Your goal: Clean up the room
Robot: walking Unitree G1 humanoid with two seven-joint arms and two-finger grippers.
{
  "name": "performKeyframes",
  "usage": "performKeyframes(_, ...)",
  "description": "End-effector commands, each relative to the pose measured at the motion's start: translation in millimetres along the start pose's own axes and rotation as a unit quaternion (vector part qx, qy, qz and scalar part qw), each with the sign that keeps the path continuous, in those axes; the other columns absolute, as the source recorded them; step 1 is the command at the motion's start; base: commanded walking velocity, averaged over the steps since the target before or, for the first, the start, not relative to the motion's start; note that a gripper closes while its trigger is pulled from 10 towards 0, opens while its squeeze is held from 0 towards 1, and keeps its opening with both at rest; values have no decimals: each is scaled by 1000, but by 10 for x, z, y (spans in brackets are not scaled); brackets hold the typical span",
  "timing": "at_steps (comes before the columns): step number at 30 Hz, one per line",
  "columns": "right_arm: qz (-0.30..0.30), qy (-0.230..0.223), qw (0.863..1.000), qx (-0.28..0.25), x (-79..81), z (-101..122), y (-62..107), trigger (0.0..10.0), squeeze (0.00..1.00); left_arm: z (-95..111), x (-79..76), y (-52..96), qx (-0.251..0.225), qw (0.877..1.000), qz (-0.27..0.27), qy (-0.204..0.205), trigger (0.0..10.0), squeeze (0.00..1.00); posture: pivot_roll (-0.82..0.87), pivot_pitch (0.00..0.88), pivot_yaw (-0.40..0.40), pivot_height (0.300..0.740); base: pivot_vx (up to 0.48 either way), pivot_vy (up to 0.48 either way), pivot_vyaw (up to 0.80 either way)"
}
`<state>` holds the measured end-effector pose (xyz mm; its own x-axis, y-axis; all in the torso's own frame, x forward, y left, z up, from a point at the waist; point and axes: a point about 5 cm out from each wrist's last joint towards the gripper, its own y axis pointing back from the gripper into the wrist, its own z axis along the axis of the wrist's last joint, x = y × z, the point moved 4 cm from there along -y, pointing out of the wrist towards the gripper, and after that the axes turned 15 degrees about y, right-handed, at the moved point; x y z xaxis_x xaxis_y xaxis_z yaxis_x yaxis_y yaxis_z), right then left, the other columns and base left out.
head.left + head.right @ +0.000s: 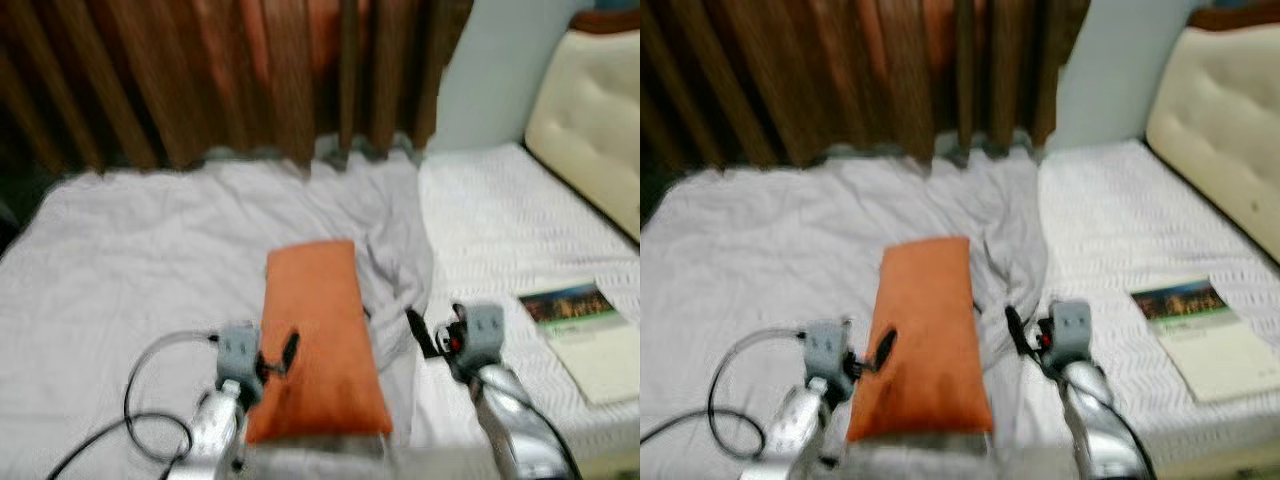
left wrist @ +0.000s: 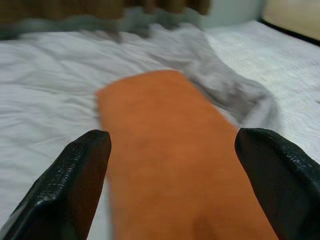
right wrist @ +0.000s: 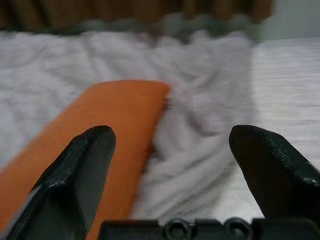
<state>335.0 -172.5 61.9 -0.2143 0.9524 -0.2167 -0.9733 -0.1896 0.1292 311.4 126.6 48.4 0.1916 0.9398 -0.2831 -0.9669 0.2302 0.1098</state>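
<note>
Brown curtains (image 1: 200, 80) back a bed (image 1: 120, 260) bearing an orange pillow (image 1: 315, 335).

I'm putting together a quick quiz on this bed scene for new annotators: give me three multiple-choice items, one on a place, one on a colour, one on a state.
1. Where does the book lie?
A. on the white quilt, to the robot's right
B. on the orange pillow
C. against the curtain

2. What colour is the pillow between the two grippers?
A. blue
B. orange
C. black

3. How do the left gripper's fingers stand?
A. shut on the pillow
B. shut on a cable
C. open, with the pillow ahead of them

Answers:
1 A: the book rests on the white quilt, near the headboard side.
2 B: the pillow is plainly orange against the grey sheet.
3 C: in the left wrist view the left gripper shows its fingers wide apart, nothing held; the right gripper is open too.
</note>
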Motion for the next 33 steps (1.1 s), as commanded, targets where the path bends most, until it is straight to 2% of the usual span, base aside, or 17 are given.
performKeyframes(1,-5,-48,999,16,-35,-57,-77,10000,0,5,222,-29,5,999,33,7,10000,0,-20,159,-13,740,0,0,0)
performKeyframes(3,-9,-65,998,19,-55,-61,-119,10000,0,17,262,-60,6,999,37,10,10000,0,-20,159,-13,740,0,0,0)
performKeyframes(5,-23,-79,997,14,-156,26,-245,10000,0,164,278,-228,-3,1000,14,26,10000,0,-18,234,-42,740,0,0,0)
performKeyframes(6,-26,-78,997,11,-180,51,-258,10000,0,202,279,-254,-6,999,10,30,10000,0,-18,234,-42,740,0,0,0)
performKeyframes(10,-42,-70,997,-16,-281,293,-398,10000,0,468,549,-456,-12,995,43,93,10000,0,-46,360,-63,740,0,0,0)
performKeyframes(12,-48,-74,996,-24,-307,357,-418,10000,0,516,596,-481,-13,993,49,105,10000,0,-54,376,-66,740,0,0,0)
performKeyframes(13,-51,-95,994,-35,-305,465,-500,10000,0,592,713,-535,-12,988,69,140,10000,0,-84,448,-68,740,0,0,0)
performKeyframes(14,-51,-95,994,-35,-305,465,-500,10000,0,592,713,-535,-12,988,69,140,10000,0,-84,448,-68,740,0,0,0)
performKeyframes(15,-44,-129,990,-40,-268,526,-568,10000,0,646,776,-570,-13,984,81,160,10000,0,-99,521,-75,740,0,0,0)
performKeyframes(17,-43,-138,988,-44,-264,552,-581,10000,0,671,788,-579,-14,983,83,164,10000,0,-100,533,-75,740,0,0,0)
performKeyframes(19,-34,-177,982,-46,-226,565,-612,10000,0,706,842,-589,-19,978,94,184,10000,0,-107,595,-69,740,0,0,0)
performKeyframes(22,-23,-227,972,-46,-147,565,-638,10000,0,769,905,-593,-31,972,103,211,10000,0,-123,617,-62,740,0,0,0)
performKeyframes(24,-23,-244,968,-48,-128,578,-649,10000,0,807,901,-608,-38,969,97,223,10000,0,-124,620,-55,740,0,0,0)
performKeyframes(25,-14,-272,960,-60,-88,640,-673,10000,0,926,831,-671,-57,962,70,256,10000,0,-125,627,-52,740,0,0,0)
performKeyframes(26,-9,-284,956,-66,-68,668,-679,10000,0,981,781,-702,-64,961,53,265,10000,0,-129,635,-50,740,0,0,0)
performKeyframes(33,9,-297,951,-89,38,784,-696,10000,0,1160,507,-833,-72,959,-23,274,10000,0,-149,647,-41,740,0,0,0)
